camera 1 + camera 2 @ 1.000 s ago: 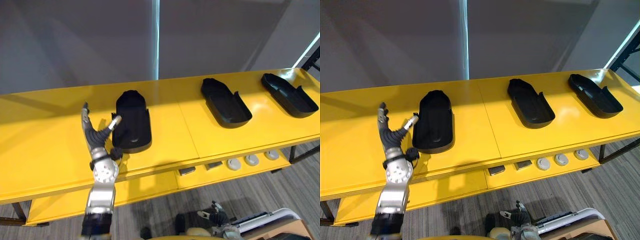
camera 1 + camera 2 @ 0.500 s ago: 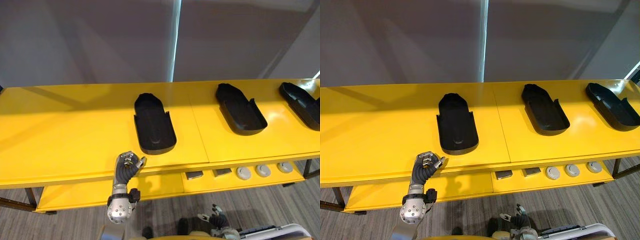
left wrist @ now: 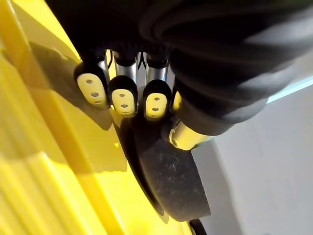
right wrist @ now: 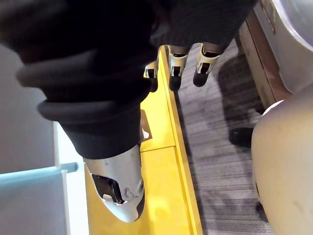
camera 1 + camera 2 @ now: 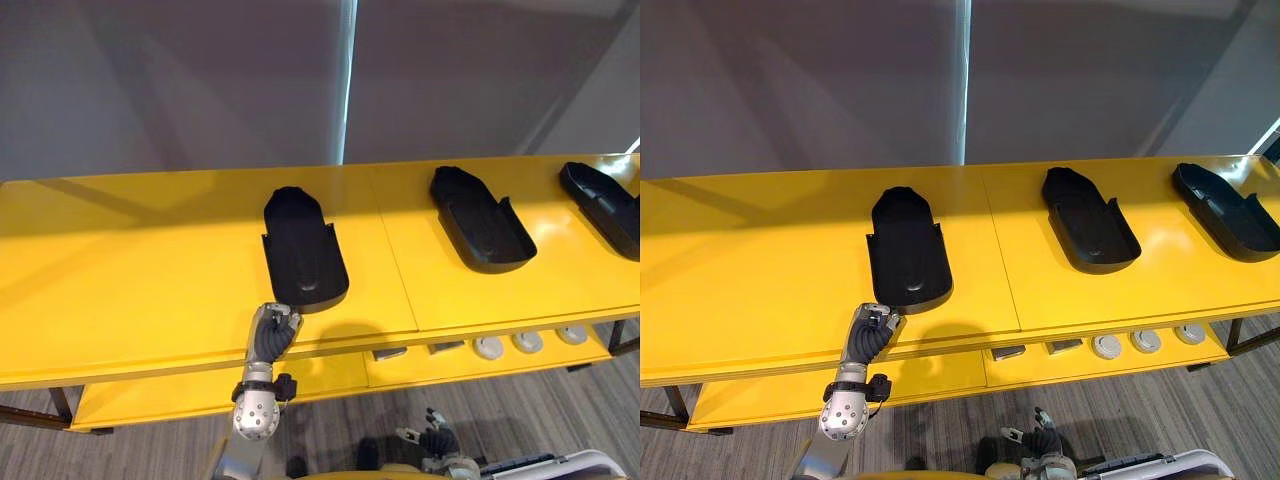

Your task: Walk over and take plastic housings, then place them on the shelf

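L: my left hand (image 5: 270, 335) fingers curled on nothing, at front edge of yellow shelf (image 5: 130, 270), just beside near housing (image 5: 305, 255) | R: my right hand (image 4: 176, 66) loose, empty | 3 on shelf incl. middle housing (image 5: 482, 220), far housing (image 5: 605, 205) | judge: placed, more unknown

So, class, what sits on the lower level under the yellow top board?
Three round grey discs and two small flat blocks along its front edge. Anything farther back is covered by the top board.
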